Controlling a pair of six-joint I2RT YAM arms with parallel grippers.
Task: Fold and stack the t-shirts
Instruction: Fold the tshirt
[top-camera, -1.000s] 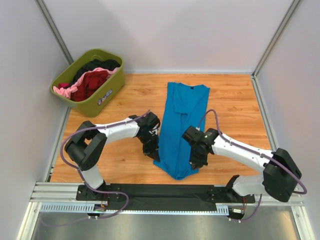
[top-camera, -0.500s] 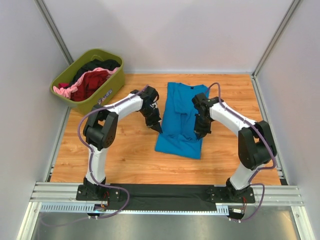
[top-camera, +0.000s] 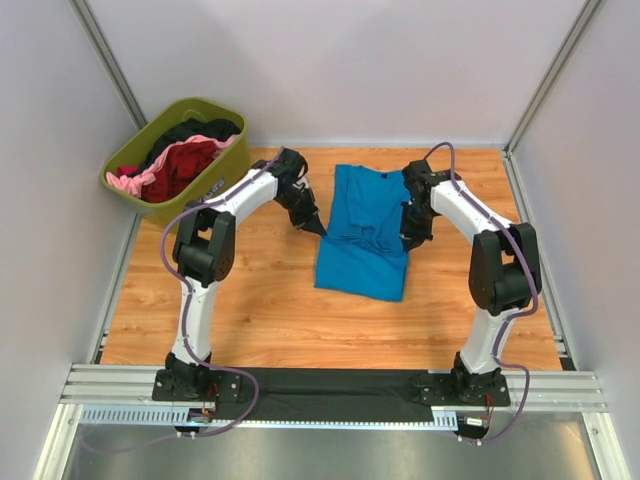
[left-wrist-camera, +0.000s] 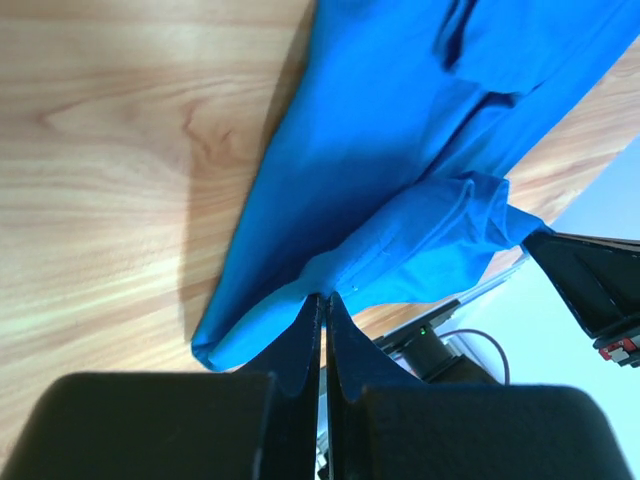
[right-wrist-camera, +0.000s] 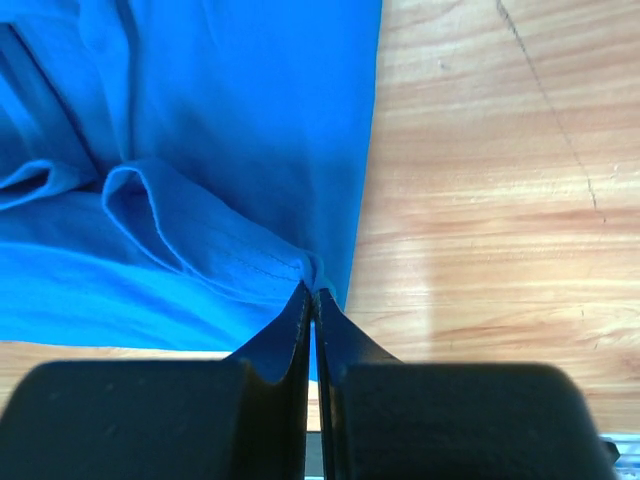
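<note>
On tub (top-camera: 172, 214), label (top-camera: 208, 191) illegible; left claw (left-wrist-camera: 320, 299), right claw (right-wrist-camera: 313, 291) pinch t-shirt (top-camera: 366, 240).

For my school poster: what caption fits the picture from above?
Left gripper and right gripper each pinch the half-folded blue t-shirt on a wooden table, olive tub nearby.

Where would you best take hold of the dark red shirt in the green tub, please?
I would pinch the raised, bunched folds in the middle of the red shirt, bringing the claw straight down from above. The shirt lies heaped near the top of the pile, and the walls of the tub block any approach from the side.
</note>
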